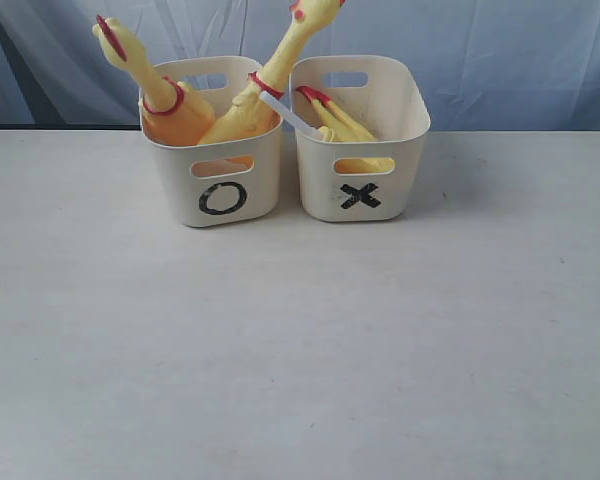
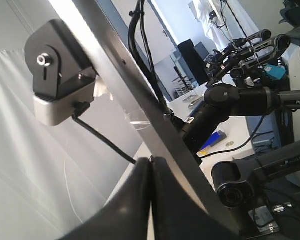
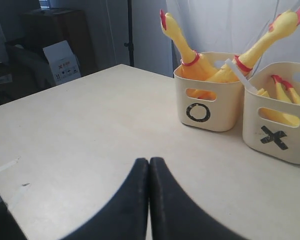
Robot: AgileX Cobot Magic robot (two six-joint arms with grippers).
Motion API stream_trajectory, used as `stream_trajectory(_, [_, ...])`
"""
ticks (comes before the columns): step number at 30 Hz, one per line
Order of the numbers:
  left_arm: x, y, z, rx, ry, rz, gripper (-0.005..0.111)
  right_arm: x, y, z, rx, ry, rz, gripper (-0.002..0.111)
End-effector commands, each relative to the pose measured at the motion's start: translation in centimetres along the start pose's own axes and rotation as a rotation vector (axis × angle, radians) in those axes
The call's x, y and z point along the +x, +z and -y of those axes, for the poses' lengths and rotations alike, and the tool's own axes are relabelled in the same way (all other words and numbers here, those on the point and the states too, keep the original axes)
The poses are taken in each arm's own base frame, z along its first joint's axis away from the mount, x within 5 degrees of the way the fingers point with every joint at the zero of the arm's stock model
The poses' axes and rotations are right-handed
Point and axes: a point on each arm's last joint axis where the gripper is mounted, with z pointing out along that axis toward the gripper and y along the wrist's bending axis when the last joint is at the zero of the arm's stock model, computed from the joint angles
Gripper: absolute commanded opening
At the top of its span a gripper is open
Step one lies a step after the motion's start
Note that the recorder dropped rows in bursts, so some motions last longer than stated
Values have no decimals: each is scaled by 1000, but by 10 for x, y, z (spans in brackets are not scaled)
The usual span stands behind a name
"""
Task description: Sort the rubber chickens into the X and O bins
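Right gripper: my two fingers are pressed together tip to tip, nothing between them. Left gripper: the same, pinched closed and empty, but aimed up and away from the work. Just past its tips runs a metal frame bar carrying a small camera, so no task item shows from that side. Ahead of the right tips lies bare table. The bins stand well beyond it, off to one side of where I point. The X bin is the nearer, with the O bin just beside it, close but whether touching I cannot tell. In the O bin, chicken A and chicken B stand body-down, necks and heads leaning out above the rim in opposite directions. In the X bin, chicken C lies head-down with its red feet poking up near the rim. A white strip slants across the gap between the two bins; I cannot tell what it is. Judgement: all three chickens sit in bins and neither gripper is near them, so the sort looks finished and this is the parked stage. I cannot tell by what rule each bird belongs where. If one must change bins, the next move calls for spreading the right fingers, crossing the table, and closing on a neck above the rim.
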Motion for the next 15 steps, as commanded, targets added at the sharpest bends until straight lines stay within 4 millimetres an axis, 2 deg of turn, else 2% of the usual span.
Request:
stream_trajectory(1, [5, 0, 0, 1, -26, 4, 0, 1, 0, -1, -3, 4, 0, 0])
stream_trajectory(3, [4, 0, -2, -17, -26, 10, 0, 1, 0, -1, -3, 6, 4, 0])
stream_trajectory(7, [-2, -2, -21, -227, -26, 78, 0, -11, -1, 8, 86, 23, 136, 0])
stream_trajectory(10, [-9, -12, -44, -501, -26, 169, 0, -27, -8, 24, 279, -1, 321, 0])
stream_trajectory(15, [-20, -56, -80, -1119, -24, 373, 0, -51, -32, 45, 631, -173, 605, 0])
